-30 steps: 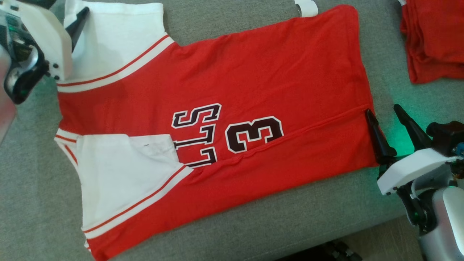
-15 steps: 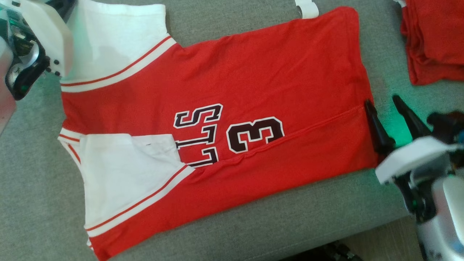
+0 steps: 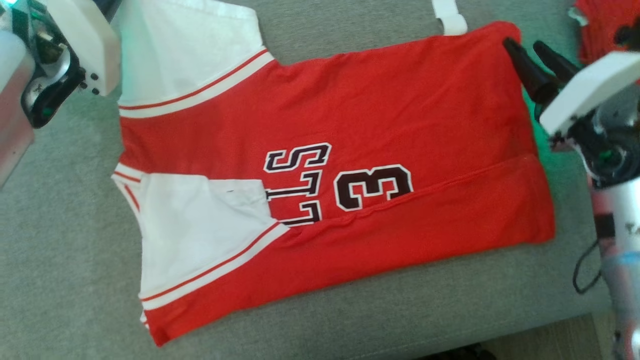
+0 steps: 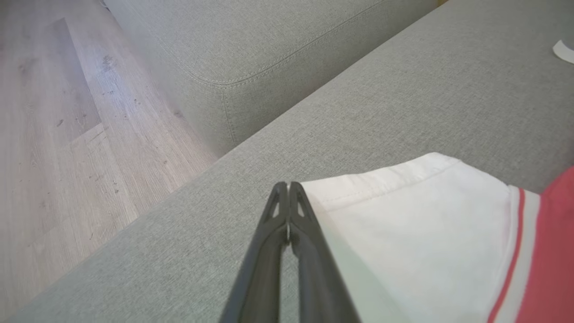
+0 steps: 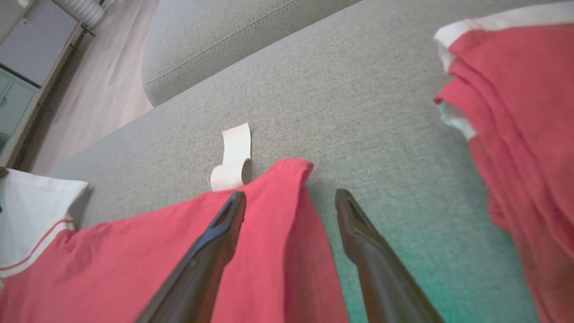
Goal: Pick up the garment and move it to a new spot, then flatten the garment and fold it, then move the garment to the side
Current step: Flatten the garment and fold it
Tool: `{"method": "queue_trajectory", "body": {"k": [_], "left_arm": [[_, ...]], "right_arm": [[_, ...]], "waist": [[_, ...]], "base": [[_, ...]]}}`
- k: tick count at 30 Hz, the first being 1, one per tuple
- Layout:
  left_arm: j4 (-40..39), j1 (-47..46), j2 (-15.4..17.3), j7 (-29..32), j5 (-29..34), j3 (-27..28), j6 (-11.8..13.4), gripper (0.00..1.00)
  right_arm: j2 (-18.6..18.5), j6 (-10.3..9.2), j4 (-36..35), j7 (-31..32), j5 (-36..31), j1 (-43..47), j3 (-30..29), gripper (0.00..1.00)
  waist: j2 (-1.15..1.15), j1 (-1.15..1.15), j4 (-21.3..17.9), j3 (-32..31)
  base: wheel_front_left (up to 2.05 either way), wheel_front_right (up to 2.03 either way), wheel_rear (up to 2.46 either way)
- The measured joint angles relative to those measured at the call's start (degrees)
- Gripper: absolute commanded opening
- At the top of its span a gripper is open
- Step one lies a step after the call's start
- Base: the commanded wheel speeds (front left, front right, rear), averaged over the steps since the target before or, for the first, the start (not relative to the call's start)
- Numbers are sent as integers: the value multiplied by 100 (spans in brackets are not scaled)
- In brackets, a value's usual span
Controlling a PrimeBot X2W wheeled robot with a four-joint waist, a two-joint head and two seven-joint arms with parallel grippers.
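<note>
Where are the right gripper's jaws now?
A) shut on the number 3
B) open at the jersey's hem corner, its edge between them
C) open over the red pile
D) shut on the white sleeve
B: the right wrist view shows the right gripper with jaws apart, one over the corner of the jersey, the other over the grey cushion, beside the white tag.

Left gripper [image 4: 287, 190]: two long black tapered fingers [image 4: 309, 251], with triangular cut-outs seen near the tips. Right gripper [image 3: 523, 44]: finished alike. Both wrists are capped by white angular plastic covers [image 3: 585, 85]; dark screw holes [image 3: 90, 86] are noted on the left one. Silver forearms [image 3: 622, 210]. Thin black cable [image 3: 575, 272] is looped beside the right forearm.
</note>
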Motion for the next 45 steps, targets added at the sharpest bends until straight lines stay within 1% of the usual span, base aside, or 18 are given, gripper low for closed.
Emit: {"method": "queue_trajectory", "body": {"k": [3, 8, 20, 21, 23, 24, 25, 26, 28, 29, 30, 31, 36, 40, 43, 45], "left_arm": [[-35, -72, -13, -53, -43, -82, 0, 0], [-64, -141, -31, -155, -80, -145, 0, 0], [-91, -243, -48, -310, -81, -226, 0, 0], [-89, -243, -54, -346, -81, -229, 0, 0], [-81, -243, -69, -356, -81, -232, 0, 0], [-81, -243, -78, -356, -81, -233, 0, 0], [-81, -243, -90, -361, -81, -234, 0, 0], [-81, -243, -99, -386, -81, -236, 0, 0], [-81, -243, -112, -401, -80, -237, 0, 0], [-81, -243, -112, -401, -80, -237, 0, 0], [-82, -243, -118, -401, -79, -237, 0, 0], [-81, -243, -119, -407, -79, -237, 0, 0], [-85, -242, -125, -664, 38, -244, 0, 0], [-14, -270, -152, -1209, 204, -252, 0, 0], [125, -398, -200, -1652, 222, -255, 0, 0], [177, -481, -246, -1825, 209, -252, 0, 0]], "right_arm": [[66, 0, 386, 140, 170, -311, -20, 100], [87, 0, 859, 112, 171, -665, 53, 100], [47, 0, 1485, -270, 327, -1143, 297, 100], [26, 0, 1510, -274, 332, -1167, 320, 97], [-15, 0, 1558, -320, 332, -1215, 365, 71], [-34, 0, 1573, -327, 332, -1230, 386, 64], [-58, 0, 1591, -337, 331, -1237, 410, 53], [-88, 0, 1613, -349, 331, -1238, 435, 53], [-144, 0, 1650, -371, 327, -1239, 471, 36], [-144, 0, 1650, -371, 327, -1239, 471, 25], [-172, 0, 1663, -375, 312, -1239, 487, 4], [-192, 0, 1678, -377, 302, -1239, 495, 0], [-280, 0, 1714, -593, 200, -1251, 536, 0], [-343, 0, 1752, -857, 155, -1332, 519, 0], [-348, 0, 1755, -1045, 155, -1372, 457, 0], [-375, 0, 1774, -1137, 155, -1376, 433, 0]], "waist": [[0, 0, 99, 24], [0, 0, 217, 79], [0, 0, 346, 145], [0, 0, 352, 140], [0, 0, 362, 128], [0, 0, 367, 122], [0, 0, 372, 116], [0, 0, 378, 109], [0, 0, 390, 97], [0, 0, 390, 97], [0, 0, 396, 91], [0, 0, 402, 85], [0, 0, 435, 41], [0, 0, 477, -19], [0, 0, 519, -90], [0, 0, 555, -151]], "base": [[0, 0, 0], [0, 0, 0], [0, 0, 0], [0, 0, 0], [0, 0, 0], [0, 0, 0], [0, 0, 0], [0, 0, 0], [0, 0, 0], [0, 0, 0], [0, 0, 0], [0, 0, 0], [0, 0, 0], [0, 0, 0], [0, 0, 0], [0, 0, 0]]}}
